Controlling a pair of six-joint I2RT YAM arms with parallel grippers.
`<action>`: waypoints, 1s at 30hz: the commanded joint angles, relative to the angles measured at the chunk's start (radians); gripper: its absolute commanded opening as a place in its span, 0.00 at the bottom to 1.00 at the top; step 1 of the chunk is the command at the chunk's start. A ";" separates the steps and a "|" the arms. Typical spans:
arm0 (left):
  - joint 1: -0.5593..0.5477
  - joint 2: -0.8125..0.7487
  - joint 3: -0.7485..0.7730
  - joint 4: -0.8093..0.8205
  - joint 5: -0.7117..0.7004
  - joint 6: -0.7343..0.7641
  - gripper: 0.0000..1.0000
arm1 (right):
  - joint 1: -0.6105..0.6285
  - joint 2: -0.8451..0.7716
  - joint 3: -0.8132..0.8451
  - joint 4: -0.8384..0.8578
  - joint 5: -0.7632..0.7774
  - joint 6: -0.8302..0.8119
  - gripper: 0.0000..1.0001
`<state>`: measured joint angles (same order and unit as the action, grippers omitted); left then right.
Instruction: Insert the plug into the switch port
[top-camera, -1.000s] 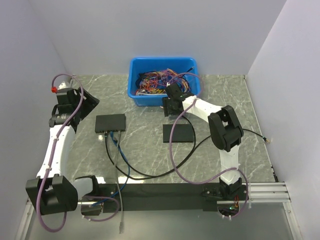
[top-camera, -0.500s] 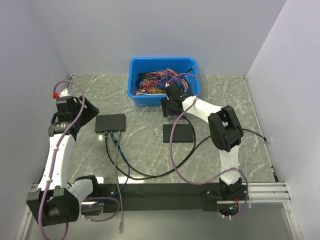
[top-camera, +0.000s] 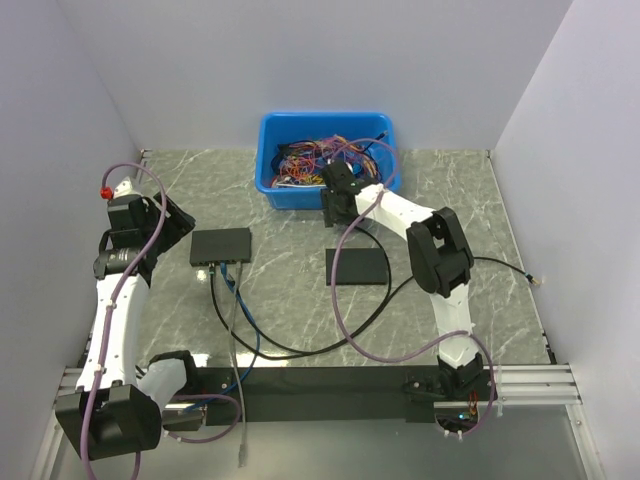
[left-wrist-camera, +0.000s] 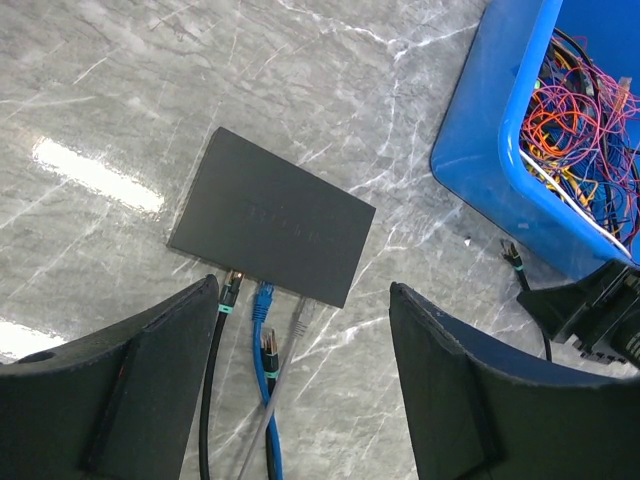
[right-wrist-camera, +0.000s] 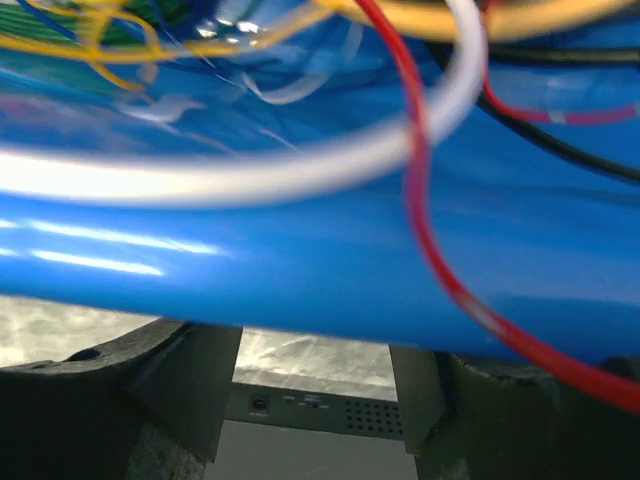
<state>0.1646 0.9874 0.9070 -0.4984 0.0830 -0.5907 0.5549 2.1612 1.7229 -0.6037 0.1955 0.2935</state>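
The switch (top-camera: 220, 245) is a flat dark charcoal box; in the left wrist view (left-wrist-camera: 272, 215) its port row faces me. A black (left-wrist-camera: 232, 287), a blue (left-wrist-camera: 263, 295) and a grey plug (left-wrist-camera: 303, 316) sit at that edge. A loose black plug (left-wrist-camera: 268, 343) with gold contacts lies just short of the ports. My left gripper (top-camera: 163, 217) is open and empty, hovering above and left of the switch, also shown in its own view (left-wrist-camera: 302, 290). My right gripper (top-camera: 338, 200) is open and empty against the blue bin's front wall, also shown in its own view (right-wrist-camera: 315, 345).
A blue bin (top-camera: 275, 190) full of coloured wires stands at the back. A plain black slab (top-camera: 357, 266) lies right of the switch. Another small plug (left-wrist-camera: 512, 252) lies by the bin. Cables run from the switch to the near edge (top-camera: 235, 330). White walls enclose the table.
My left gripper has shifted slightly nearer and turned over the switch's left side. My right gripper has moved a little left, closer to the bin wall.
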 joint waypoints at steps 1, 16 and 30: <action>0.007 -0.016 -0.006 0.023 0.021 0.022 0.75 | -0.058 -0.006 -0.116 0.086 0.011 0.013 0.65; 0.033 -0.027 -0.016 0.035 0.064 0.020 0.74 | -0.111 -0.196 -0.430 0.160 0.078 0.134 0.69; 0.035 -0.024 -0.016 0.038 0.081 0.020 0.74 | -0.124 -0.515 -0.565 0.190 0.200 0.180 0.68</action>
<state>0.1932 0.9787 0.8959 -0.4904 0.1387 -0.5873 0.4438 1.7672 1.1805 -0.4191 0.2775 0.4267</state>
